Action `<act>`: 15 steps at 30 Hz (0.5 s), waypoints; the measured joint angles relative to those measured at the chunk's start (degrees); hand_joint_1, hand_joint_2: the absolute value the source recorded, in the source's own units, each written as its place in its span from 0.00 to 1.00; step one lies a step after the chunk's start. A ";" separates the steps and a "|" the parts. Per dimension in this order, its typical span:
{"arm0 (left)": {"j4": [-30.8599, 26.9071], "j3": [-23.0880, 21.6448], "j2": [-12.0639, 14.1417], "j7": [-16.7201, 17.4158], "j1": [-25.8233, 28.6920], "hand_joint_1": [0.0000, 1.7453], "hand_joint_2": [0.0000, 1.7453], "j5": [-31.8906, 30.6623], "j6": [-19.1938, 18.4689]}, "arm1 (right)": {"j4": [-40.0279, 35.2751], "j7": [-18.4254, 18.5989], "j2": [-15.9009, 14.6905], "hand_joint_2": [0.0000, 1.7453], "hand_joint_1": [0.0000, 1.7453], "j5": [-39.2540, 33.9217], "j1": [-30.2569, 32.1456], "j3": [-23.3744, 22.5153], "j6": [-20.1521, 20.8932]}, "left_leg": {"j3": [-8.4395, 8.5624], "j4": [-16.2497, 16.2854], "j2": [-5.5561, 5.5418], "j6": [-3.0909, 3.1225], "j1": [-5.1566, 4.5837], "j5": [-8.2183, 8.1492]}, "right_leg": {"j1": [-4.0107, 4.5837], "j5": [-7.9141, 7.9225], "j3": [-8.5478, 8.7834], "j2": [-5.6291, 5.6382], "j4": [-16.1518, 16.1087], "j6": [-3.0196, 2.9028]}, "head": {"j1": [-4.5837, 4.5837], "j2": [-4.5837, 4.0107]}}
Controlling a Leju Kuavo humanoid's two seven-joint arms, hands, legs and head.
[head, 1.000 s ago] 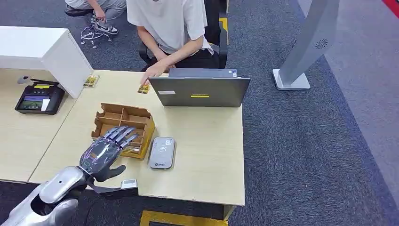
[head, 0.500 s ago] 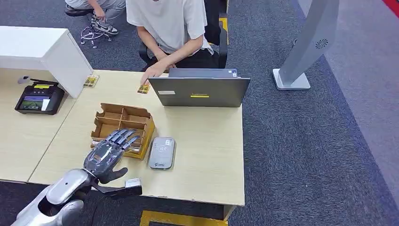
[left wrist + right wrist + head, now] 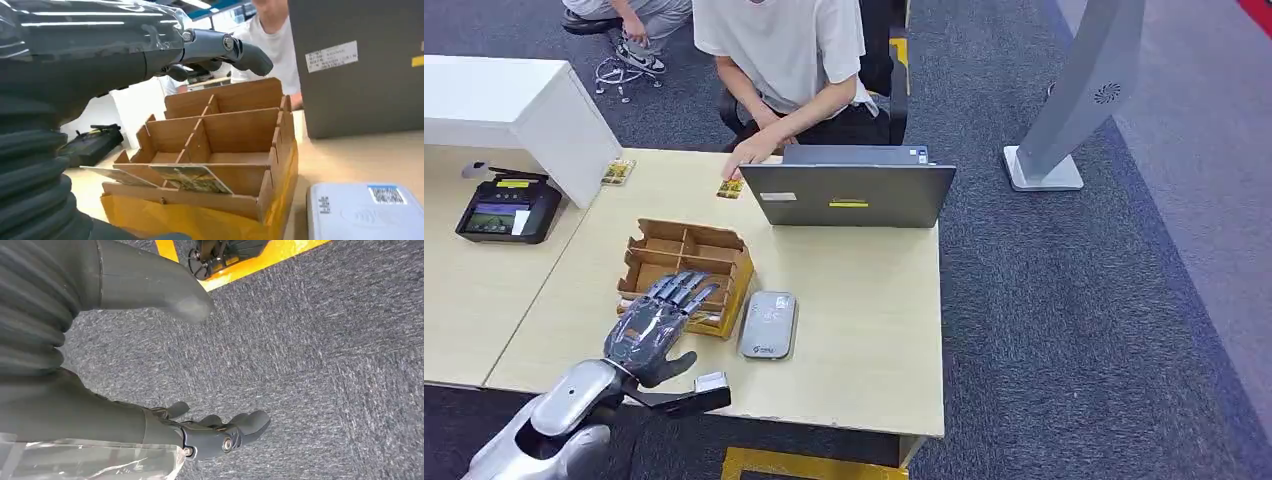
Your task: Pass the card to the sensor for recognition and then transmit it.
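1. Since the earlier frame I've eased my left robot hand (image 3: 656, 327) slightly back toward the tabletop (image 3: 864, 310) edge.
2. It hovers spread wide, holding nothing, fingers over the cardboard organizer (image 3: 686, 262).
3. Cards (image 3: 192, 177) lie just below the fingertips in the nearest compartment, long axis roughly crosswise; the sensor (image 3: 769, 324) sits just beside.
4. My right robot hand (image 3: 220, 432) hangs over carpet, loosely curled, so the left is nearer.

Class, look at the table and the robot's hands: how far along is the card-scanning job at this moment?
Nothing looks done yet. Cards lie in the cardboard box, ungrasped. In hand: the left hand hovers open over the box's near edge; the right hand hangs over the carpet. Left: picking a card, presenting it to the grey sensor beside the box, then handing it on.
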 joint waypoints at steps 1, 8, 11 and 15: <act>0.42 0.39 -0.61 0.42 0.29 0.00 1.00 -0.41 0.54 | 0.00 0.11 0.00 1.00 0.00 0.26 0.00 0.04 0.00 | 0.00 0.00 0.00 0.00 0.00 0.00 | 0.00 0.00 0.00 0.00 0.00 0.00 | 0.00 0.00; 1.94 4.88 -3.50 3.61 1.83 0.00 1.00 -1.99 3.19 | 0.00 0.72 -0.04 1.00 0.00 1.25 0.02 0.15 0.02 | 0.00 0.00 -0.01 0.00 0.00 0.00 | 0.00 0.00 -0.01 -0.01 0.00 0.00 | -0.02 0.00; 2.40 6.36 -4.79 4.57 1.83 0.00 1.00 -3.03 3.27 | 0.00 0.72 -0.04 1.00 0.00 1.55 0.02 0.17 0.00 | 0.00 0.00 -0.01 0.00 0.00 0.00 | 0.00 0.00 0.00 -0.01 0.00 0.00 | 0.00 0.00; 2.93 8.09 -6.88 5.22 1.83 0.00 1.00 -4.35 3.78 | 0.00 0.96 -0.04 1.00 0.00 1.73 0.01 0.20 0.00 | 0.00 0.00 -0.01 0.00 0.00 0.00 | 0.00 0.00 0.01 -0.01 0.00 0.00 | 0.00 0.00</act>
